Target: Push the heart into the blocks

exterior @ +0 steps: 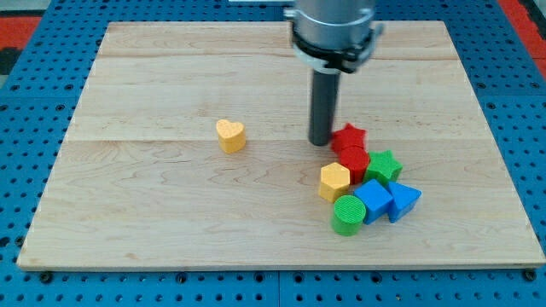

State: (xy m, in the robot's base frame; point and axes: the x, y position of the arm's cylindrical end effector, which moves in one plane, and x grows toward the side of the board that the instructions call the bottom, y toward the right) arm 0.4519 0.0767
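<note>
A yellow heart (230,135) lies alone on the wooden board (153,205), left of centre. A cluster of blocks sits to the right: a red star (348,136), a red block (355,162), a green star (385,165), a yellow hexagonal block (334,181), a blue cube (373,199), a blue triangle (403,201) and a green cylinder (348,214). My tip (320,141) rests on the board just left of the red star, close to touching it, and well to the right of the heart.
The board lies on a blue perforated table (34,102). The arm's grey body (333,30) hangs over the board's top middle.
</note>
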